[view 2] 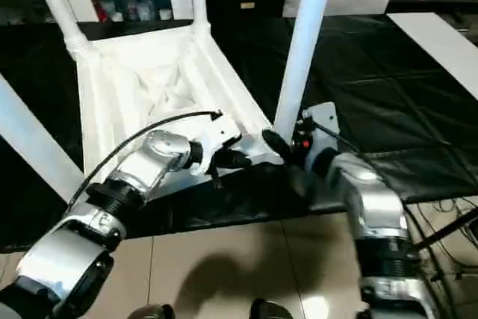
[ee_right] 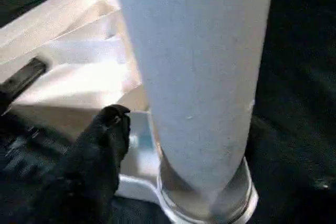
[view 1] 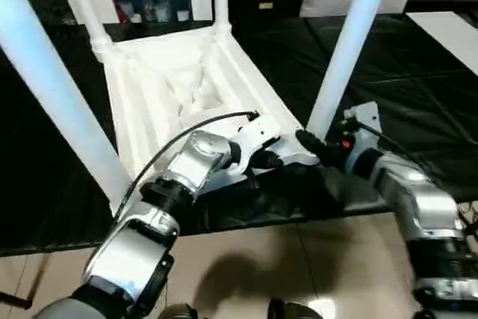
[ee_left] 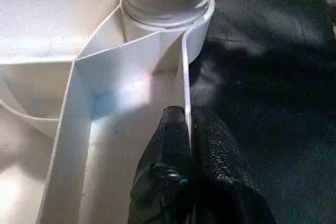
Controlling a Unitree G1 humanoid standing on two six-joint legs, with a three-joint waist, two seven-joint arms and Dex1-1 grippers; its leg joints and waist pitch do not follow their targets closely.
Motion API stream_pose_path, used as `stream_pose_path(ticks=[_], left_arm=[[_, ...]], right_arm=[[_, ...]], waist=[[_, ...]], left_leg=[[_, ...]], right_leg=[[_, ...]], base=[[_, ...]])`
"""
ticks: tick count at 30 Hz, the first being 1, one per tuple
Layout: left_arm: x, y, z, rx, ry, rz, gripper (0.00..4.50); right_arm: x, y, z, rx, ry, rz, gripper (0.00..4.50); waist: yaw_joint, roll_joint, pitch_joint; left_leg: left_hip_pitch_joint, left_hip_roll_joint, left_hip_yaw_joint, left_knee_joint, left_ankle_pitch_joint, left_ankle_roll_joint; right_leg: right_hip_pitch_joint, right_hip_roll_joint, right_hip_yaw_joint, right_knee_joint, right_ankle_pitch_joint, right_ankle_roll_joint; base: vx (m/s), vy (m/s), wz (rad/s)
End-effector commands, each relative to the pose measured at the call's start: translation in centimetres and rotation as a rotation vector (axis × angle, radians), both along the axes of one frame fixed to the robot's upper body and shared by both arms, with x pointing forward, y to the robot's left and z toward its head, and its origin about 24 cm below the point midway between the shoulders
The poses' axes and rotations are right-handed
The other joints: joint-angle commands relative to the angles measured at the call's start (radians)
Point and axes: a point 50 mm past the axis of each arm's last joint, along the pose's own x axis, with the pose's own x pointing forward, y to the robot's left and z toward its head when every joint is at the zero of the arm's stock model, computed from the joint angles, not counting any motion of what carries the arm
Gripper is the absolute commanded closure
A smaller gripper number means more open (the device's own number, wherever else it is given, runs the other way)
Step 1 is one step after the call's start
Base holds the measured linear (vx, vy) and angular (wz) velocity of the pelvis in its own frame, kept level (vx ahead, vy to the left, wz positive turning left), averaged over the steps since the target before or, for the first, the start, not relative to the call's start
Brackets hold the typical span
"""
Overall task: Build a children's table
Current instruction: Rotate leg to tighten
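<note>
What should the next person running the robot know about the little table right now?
Left gripper: shut on the tabletop rim, near its near right corner.
Right gripper: one black finger beside the near right leg, not gripping it.
The tabletop lies upside down on the black work table.
Done: four legs stand in the corner sockets.
Left: check that each leg sits tight, then turn the table upright.

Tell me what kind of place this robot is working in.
Probably an indoor lab or workshop: a black-covered work table holds the upturned children's table, on a glossy tiled floor, with a shelf of small items behind.
</note>
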Motion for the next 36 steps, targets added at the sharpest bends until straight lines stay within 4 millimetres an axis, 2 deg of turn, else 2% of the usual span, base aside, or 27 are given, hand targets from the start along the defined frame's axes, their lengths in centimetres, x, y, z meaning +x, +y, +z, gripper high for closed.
stream_pose_path(ticks=[1,6,7,8,9,10,12,13,15,18,19,22,30,34,36], left_arm=[[-0.5,0.3,0.2,0.035,-0.017,-0.122,4.5],[-1.3,1.3,0.1,0.089,-0.016,-0.294,4.5],[-1.7,1.7,0.1,0.109,0.002,-0.365,4.5],[-1.7,1.7,0.1,0.109,0.002,-0.365,4.5],[-2.2,2.0,0.0,0.132,0.02,-0.444,4.5],[-2.2,2.0,0.0,0.132,0.02,-0.444,4.5],[-2.6,2.3,0.0,0.151,0.041,-0.504,4.5],[-2.8,2.4,0.1,0.152,0.048,-0.546,4.5],[-2.9,2.4,0.1,0.155,0.048,-0.56,4.5],[-2.9,2.5,0.2,0.163,0.048,-0.578,4.5],[-2.9,2.5,0.2,0.164,0.046,-0.581,4.5],[-2.9,2.4,0.2,0.161,0.044,-0.583,4.5],[-2.9,2.6,0.1,0.156,0.052,-0.572,4.5],[-2.4,2.2,0.2,0.104,0.064,-0.474,4.5],[-2.2,2.0,0.2,0.088,0.063,-0.444,4.5]], right_arm=[[-0.6,0.0,0.9,-0.021,-0.05,0.126,0.64],[-1.7,-1.0,1.3,-0.109,-0.048,0.323,0.6],[-2.2,-1.3,1.3,-0.128,-0.024,0.404,0.6],[-2.2,-1.3,1.3,-0.128,-0.024,0.404,0.6],[-2.5,-1.4,1.3,-0.152,-0.018,0.473,0.6],[-2.5,-1.4,1.3,-0.152,-0.018,0.473,0.76],[-2.8,-1.4,1.4,-0.162,-0.002,0.542,0.76],[-3.1,-1.3,1.4,-0.151,0.023,0.606,0.9],[-3.2,-1.2,1.3,-0.146,0.03,0.63,1.05],[-3.5,-0.9,1.2,-0.132,0.046,0.676,1.24],[-3.6,-0.7,1.0,-0.126,0.056,0.699,1.43],[-3.8,-0.4,0.9,-0.111,0.065,0.725,1.52],[-4.2,-0.3,0.6,-0.047,0.097,0.747,2.27],[-3.9,0.1,0.7,0.036,0.103,0.653,2.48],[-3.8,0.2,0.6,0.037,0.111,0.617,2.48]], waist=[[0.011,-0.013,-0.072],[0.018,-0.011,-0.071],[0.027,-0.01,-0.081],[0.03,-0.01,-0.079],[0.036,-0.008,-0.077],[0.039,-0.009,-0.077],[0.044,-0.009,-0.078],[0.052,-0.014,-0.08],[0.058,-0.01,-0.08],[0.063,-0.012,-0.083],[0.064,-0.012,-0.082],[0.067,-0.014,-0.084],[0.076,-0.016,-0.086],[0.077,-0.016,-0.083],[0.075,-0.016,-0.078]], left_leg=[[0.001,0.014,0.004,-0.051,-0.166,0.127],[0.003,0.02,0.004,-0.051,-0.175,0.135],[0.008,0.024,0.004,-0.049,-0.171,0.134],[0.007,0.026,0.005,-0.049,-0.167,0.133],[0.01,0.027,0.007,-0.049,-0.173,0.131],[0.008,0.028,0.008,-0.049,-0.175,0.127],[0.01,0.028,0.008,-0.049,-0.18,0.124],[0.013,0.029,0.009,-0.048,-0.184,0.123],[0.014,0.031,0.008,-0.049,-0.189,0.115],[0.013,0.031,0.007,-0.049,-0.188,0.107],[0.012,0.03,0.007,-0.049,-0.187,0.103],[0.01,0.029,0.007,-0.047,-0.177,0.102],[0.009,0.027,0.007,-0.043,-0.163,0.1],[0.008,0.026,0.007,-0.044,-0.18,0.092],[0.008,0.023,0.006,-0.045,-0.209,0.08]], right_leg=[[0.071,-0.052,0.043,-0.063,-0.292,-0.194],[0.069,-0.05,0.044,-0.055,-0.249,-0.221],[0.073,-0.051,0.044,-0.048,-0.236,-0.234],[0.071,-0.053,0.045,-0.048,-0.229,-0.239],[0.067,-0.053,0.046,-0.048,-0.228,-0.247],[0.069,-0.054,0.047,-0.046,-0.226,-0.249],[0.069,-0.054,0.047,-0.046,-0.231,-0.249],[0.068,-0.054,0.048,-0.046,-0.236,-0.252],[0.067,-0.057,0.048,-0.046,-0.25,-0.252],[0.069,-0.057,0.048,-0.045,-0.257,-0.247],[0.069,-0.058,0.049,-0.044,-0.261,-0.244],[0.07,-0.058,0.049,-0.043,-0.259,-0.24],[0.069,-0.056,0.05,-0.04,-0.264,-0.23],[0.069,-0.057,0.049,-0.044,-0.301,-0.221],[0.066,-0.056,0.048,-0.052,-0.36,-0.2]], base=[[0.0,0.0,0.0],[0.0,0.0,0.0],[0.0,0.0,0.0],[0.0,0.0,0.0],[0.0,0.0,0.0],[0.0,0.0,0.0],[0.0,0.0,0.0],[0.0,0.0,0.0],[0.0,0.0,0.0],[0.0,0.0,0.0],[0.0,0.0,0.0],[0.0,0.0,0.0],[0.0,0.0,0.0],[0.0,0.0,0.0],[0.0,0.0,0.0]])
